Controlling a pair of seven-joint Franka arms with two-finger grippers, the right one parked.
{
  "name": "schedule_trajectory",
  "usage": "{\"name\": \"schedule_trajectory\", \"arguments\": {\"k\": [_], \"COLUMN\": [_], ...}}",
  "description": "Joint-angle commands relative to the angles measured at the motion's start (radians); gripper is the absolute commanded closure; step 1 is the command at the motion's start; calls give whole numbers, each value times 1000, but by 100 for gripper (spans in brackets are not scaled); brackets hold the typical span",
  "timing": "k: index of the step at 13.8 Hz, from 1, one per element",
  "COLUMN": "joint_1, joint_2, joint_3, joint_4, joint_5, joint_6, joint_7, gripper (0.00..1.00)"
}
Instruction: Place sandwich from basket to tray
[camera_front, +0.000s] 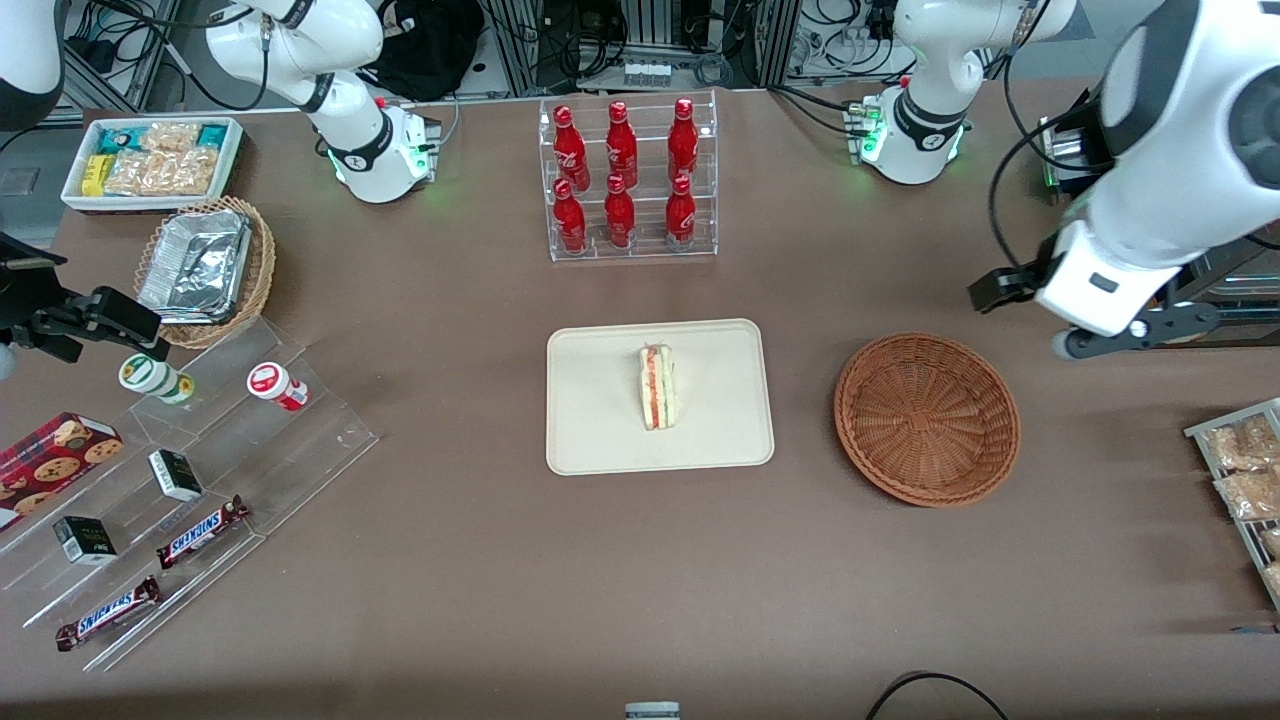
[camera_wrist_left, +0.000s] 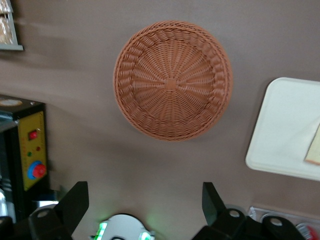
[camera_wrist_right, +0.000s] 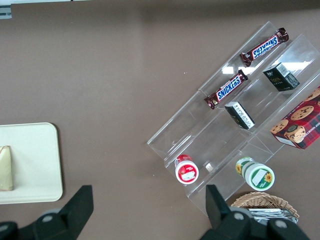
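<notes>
The sandwich (camera_front: 657, 388), a pale wedge with red and green filling, lies on the cream tray (camera_front: 600, 430) in the middle of the table. Beside the tray, toward the working arm's end, sits the round reddish-brown basket (camera_front: 927, 417) with nothing in it. My left gripper (camera_front: 1075, 343) hangs high above the table, farther from the front camera than the basket. In the left wrist view the gripper (camera_wrist_left: 145, 200) is open with nothing between its fingers, and I see the basket (camera_wrist_left: 172, 80), the tray (camera_wrist_left: 285, 125) and an edge of the sandwich (camera_wrist_left: 314, 147).
A clear rack of red bottles (camera_front: 630, 180) stands farther from the front camera than the tray. Toward the parked arm's end are a stepped acrylic display (camera_front: 200, 470) of snacks, a tan basket with foil trays (camera_front: 205, 265) and a white bin (camera_front: 150, 160). Snack packets (camera_front: 1245, 480) lie at the working arm's end.
</notes>
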Motion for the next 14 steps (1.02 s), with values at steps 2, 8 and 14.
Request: {"name": "schedule_trajectory", "arguments": {"k": [2, 8, 14], "joint_1": [50, -9, -23], "joint_2": [-87, -67, -73], "joint_3": [38, 176, 207], "joint_4": [-68, -19, 21], "joint_5": [-9, -84, -83], "joint_6": [-22, -36, -33], "joint_7": [209, 284, 274], "gripper": [0, 0, 0]}}
